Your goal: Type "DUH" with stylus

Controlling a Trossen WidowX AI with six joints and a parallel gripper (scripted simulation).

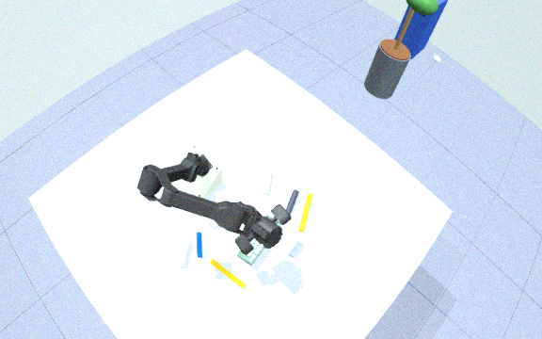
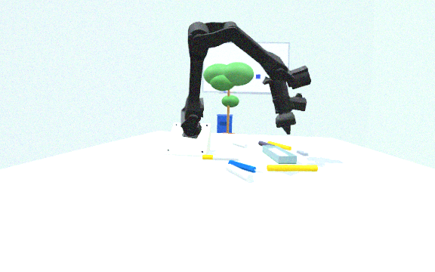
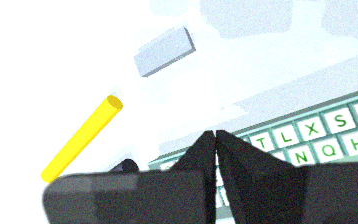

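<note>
Black fingers belong to the gripper, which from the top view sits over the keyboard, hiding much of it; the green-edged part left uncovered lies toward seven o'clock. The arm bends out toward nine o'clock from its mount, then reaches toward four. In the top view, going out from the gripper, a dark stick and a yellow stick lie toward two, a blue stick between eight and nine, and a second yellow stick at seven.

From the exterior, the arm rises, arches over toward three o'clock and drops, its fingers pointing down near six, above the keyboard with a gap beneath them. A thin pale stick with a yellow end lies toward eight from the fingers. Which stick is the stylus, I cannot tell.

At the wrist, the two fingertips meet, fully closed, and grip nothing. Behind them the keyboard runs off toward three; letters such as L, X, S, N, Q and H are readable. A grey block lies toward eleven.
</note>
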